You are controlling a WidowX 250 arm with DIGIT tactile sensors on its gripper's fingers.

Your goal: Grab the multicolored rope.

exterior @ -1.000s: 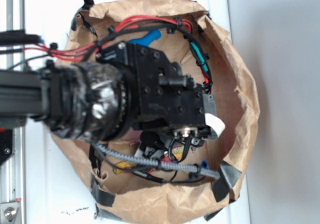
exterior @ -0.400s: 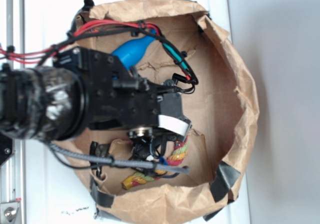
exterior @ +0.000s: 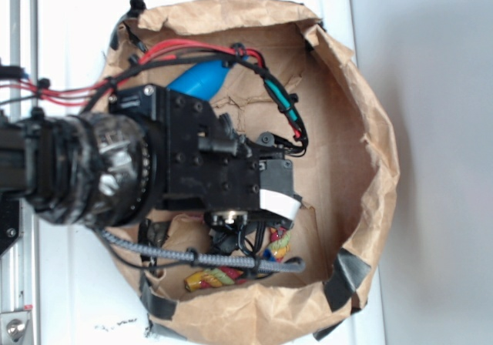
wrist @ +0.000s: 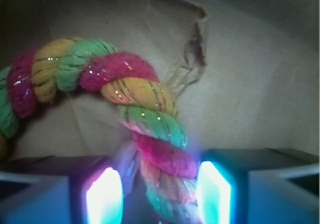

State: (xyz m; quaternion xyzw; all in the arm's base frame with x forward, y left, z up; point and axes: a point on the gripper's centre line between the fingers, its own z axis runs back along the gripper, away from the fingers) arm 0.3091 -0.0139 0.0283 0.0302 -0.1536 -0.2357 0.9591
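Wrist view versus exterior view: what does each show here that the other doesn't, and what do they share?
Only the wrist view shows the fingers standing either side of the multicolored rope, with gaps to it. Only the exterior view shows the blue bottle, the brown paper bag holding everything, the arm's cables and the white surface. Both show the rope, the paper and the gripper.

A white table (exterior: 62, 291) fills the left and centre of the frame. A brown paper bag (exterior: 377, 168) lies open on it, and on its paper floor rest a blue bottle (exterior: 202, 77), upper centre, and the multicolored rope (exterior: 209, 278), lower centre.
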